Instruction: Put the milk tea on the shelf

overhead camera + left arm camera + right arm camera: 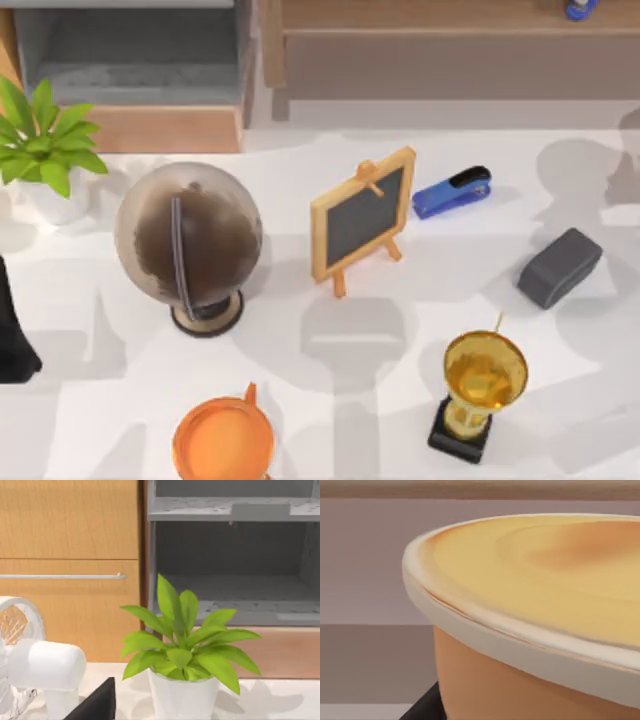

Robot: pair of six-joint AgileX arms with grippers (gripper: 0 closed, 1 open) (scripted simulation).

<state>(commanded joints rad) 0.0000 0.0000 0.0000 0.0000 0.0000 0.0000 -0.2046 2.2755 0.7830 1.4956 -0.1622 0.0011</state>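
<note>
The milk tea (222,441) is an orange cup with a cream lid, in my right gripper. It looms very close in the right wrist view (530,610), tilted. A dark finger (426,706) of my right gripper lies against its side, so that gripper is shut on the cup. Behind the cup in that view run the brown and grey bands of the wooden shelf (450,50) at the back right. My left arm (14,340) is parked at the table's left edge.
A grey open cabinet (130,60) (235,595) stands back left, behind a potted plant (45,150) (185,655). On the table are a globe (190,240), a chalkboard easel (362,220), a blue stapler (452,192), a dark block (560,266), a gold trophy (482,385) and a white fan (30,655).
</note>
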